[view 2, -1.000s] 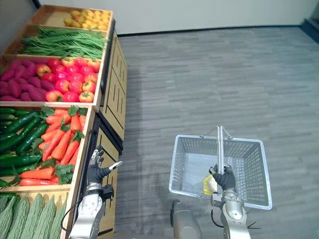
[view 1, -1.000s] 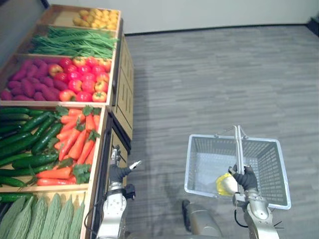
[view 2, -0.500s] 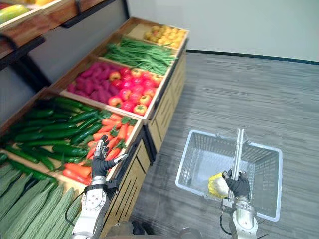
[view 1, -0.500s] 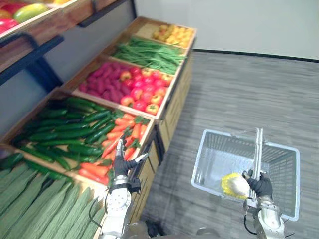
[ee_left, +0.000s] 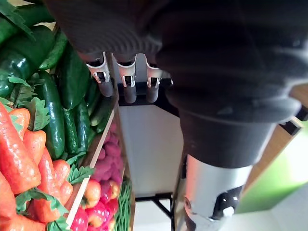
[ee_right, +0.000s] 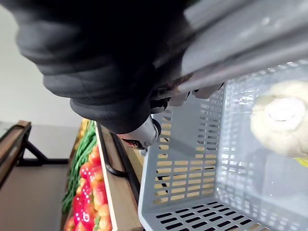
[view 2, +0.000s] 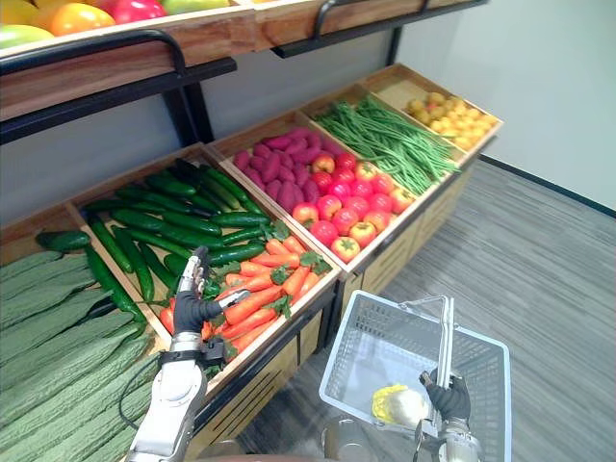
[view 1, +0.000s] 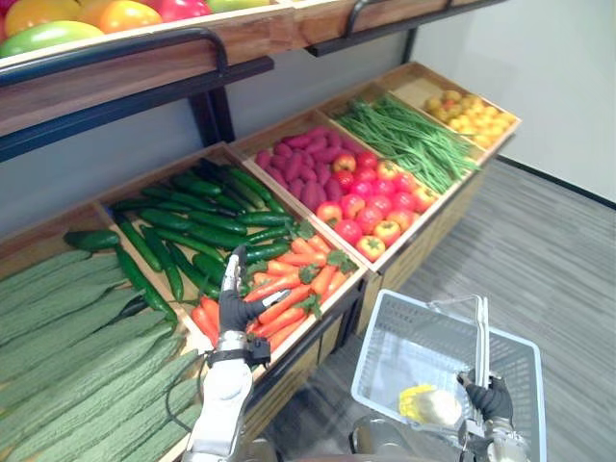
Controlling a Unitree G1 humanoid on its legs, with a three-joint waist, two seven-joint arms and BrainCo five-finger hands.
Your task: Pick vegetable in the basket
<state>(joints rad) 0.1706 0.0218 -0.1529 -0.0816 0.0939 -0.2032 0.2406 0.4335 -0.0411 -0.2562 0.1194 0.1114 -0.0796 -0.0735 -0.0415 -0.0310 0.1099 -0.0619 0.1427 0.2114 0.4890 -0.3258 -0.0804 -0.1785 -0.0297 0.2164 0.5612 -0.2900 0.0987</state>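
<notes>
Left eye view gives you the left hand [view 1: 234,308] with fingers straight and spread, held over the carrots [view 1: 294,286] just beside the cucumbers [view 1: 197,226]. Your right hand [view 1: 493,399] has its fingers curled round the handle [view 1: 480,337] of the grey basket [view 1: 390,351], where a yellow vegetable [view 1: 428,406] lies inside.

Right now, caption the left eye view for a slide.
Left robot hand open by carrots; right robot hand grips the basket handle.
</notes>
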